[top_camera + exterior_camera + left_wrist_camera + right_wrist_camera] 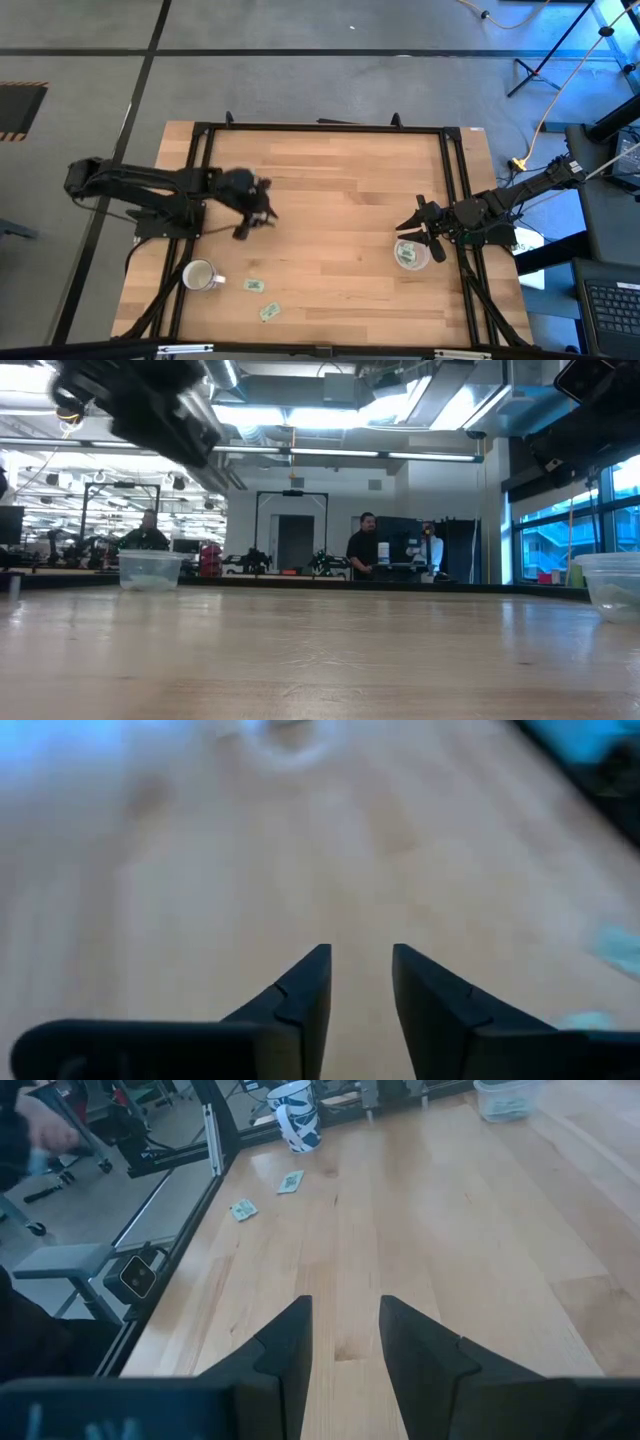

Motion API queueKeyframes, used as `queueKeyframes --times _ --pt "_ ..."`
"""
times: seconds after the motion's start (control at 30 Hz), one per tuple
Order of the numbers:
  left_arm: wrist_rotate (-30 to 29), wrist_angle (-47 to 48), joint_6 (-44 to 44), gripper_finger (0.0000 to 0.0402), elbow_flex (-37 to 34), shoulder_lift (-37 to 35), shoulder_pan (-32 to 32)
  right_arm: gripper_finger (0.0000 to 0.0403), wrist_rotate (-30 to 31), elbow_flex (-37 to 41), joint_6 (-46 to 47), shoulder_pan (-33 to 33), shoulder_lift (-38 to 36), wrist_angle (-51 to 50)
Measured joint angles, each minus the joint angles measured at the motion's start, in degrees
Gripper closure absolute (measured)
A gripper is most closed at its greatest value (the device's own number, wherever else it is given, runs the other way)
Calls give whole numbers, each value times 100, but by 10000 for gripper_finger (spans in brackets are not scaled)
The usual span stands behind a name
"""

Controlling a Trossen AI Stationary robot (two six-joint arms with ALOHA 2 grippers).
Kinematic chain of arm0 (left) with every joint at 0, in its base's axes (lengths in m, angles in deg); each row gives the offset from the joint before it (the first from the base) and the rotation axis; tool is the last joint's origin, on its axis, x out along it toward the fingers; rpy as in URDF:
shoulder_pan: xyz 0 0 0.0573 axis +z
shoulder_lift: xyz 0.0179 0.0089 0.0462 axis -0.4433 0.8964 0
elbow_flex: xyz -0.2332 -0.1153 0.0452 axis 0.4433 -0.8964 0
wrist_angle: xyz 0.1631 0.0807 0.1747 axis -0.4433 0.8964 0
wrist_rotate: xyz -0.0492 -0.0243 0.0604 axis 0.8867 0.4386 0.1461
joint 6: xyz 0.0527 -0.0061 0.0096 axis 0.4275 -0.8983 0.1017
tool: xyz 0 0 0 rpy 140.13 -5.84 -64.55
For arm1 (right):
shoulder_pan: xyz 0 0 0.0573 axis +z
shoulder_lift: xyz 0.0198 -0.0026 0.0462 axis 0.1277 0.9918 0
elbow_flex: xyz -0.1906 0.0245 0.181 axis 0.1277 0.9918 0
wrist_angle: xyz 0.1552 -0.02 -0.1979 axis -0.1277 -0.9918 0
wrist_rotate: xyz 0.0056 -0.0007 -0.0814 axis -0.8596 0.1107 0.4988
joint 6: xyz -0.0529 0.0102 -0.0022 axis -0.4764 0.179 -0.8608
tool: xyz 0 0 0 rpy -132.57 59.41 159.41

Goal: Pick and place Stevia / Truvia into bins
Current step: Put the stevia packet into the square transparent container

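Note:
Two pale green sachets (pixel 254 286) (pixel 269 311) lie flat on the table near its near-left edge. The right wrist view also shows these sachets (pixel 291 1181) (pixel 243 1209). One clear bin (pixel 408 253) stands at the right and holds green sachets. A second clear bin (pixel 510 1098) (pixel 150 570) stands at the left; in the high view the left arm covers it. My left gripper (pixel 250 222) (pixel 360 952) hovers open over the left-centre of the table. My right gripper (pixel 408 225) (pixel 345 1302) is open just beyond the right bin.
A white mug (pixel 200 275) (pixel 297 1115) with a handle stands near the near-left corner, beside the loose sachets. A black frame (pixel 320 128) borders the table. Bare wood spans the middle (pixel 330 210). People stand in the room behind (pixel 362 545).

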Motion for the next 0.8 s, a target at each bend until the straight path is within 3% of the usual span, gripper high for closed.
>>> queueKeyframes --times 0.2,0.37,0.6,0.8 --pt "-33 -470 -296 281 0 506 -1465 280 2 -1 3 0 0 0" --pt "-61 -570 -859 275 -4 1200 -2235 280 7 -1 3 0 2 0" --pt "-65 -1230 -1256 274 -7 2287 -2638 280 10 0 5 0 1 2" --pt "-35 -1443 -1198 274 -7 2769 -2848 280 203 -1 27 -2 2 2"
